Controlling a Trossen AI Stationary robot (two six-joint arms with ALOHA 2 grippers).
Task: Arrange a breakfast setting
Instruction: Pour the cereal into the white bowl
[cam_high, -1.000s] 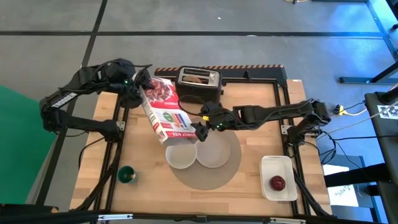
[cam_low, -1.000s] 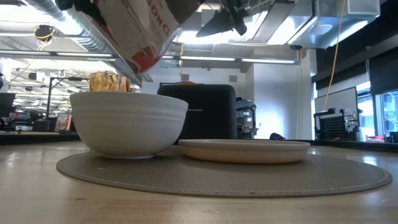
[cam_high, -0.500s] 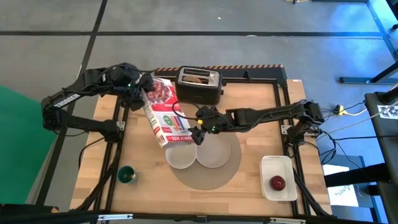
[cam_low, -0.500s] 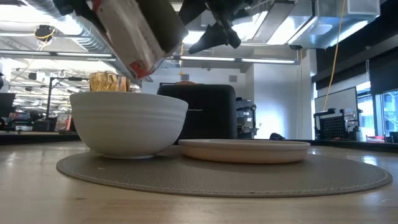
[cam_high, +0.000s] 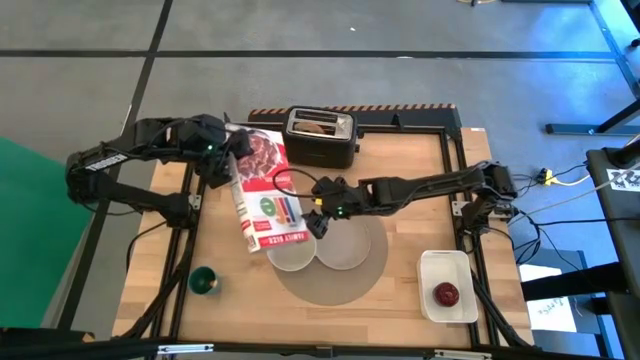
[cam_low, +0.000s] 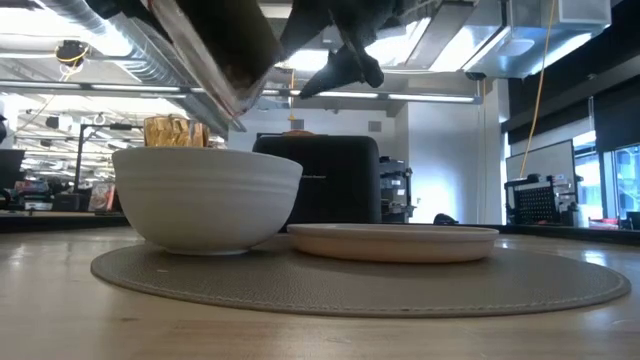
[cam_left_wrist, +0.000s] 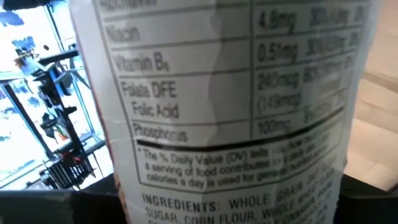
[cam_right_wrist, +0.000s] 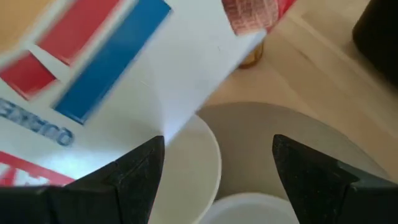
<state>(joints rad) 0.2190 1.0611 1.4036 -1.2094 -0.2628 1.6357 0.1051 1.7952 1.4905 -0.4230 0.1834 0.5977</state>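
High view | left claw (cam_high: 228, 152) grips cardboard cereal box (cam_high: 265, 190) | round white bowl (cam_high: 293, 253) below

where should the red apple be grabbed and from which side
Take the red apple across its round middle, coming straight down from above: it sits inside the white tray, whose rim blocks a sideways approach. The right gripper, open by the bowl, is nearer; the left gripper holds the cereal box.
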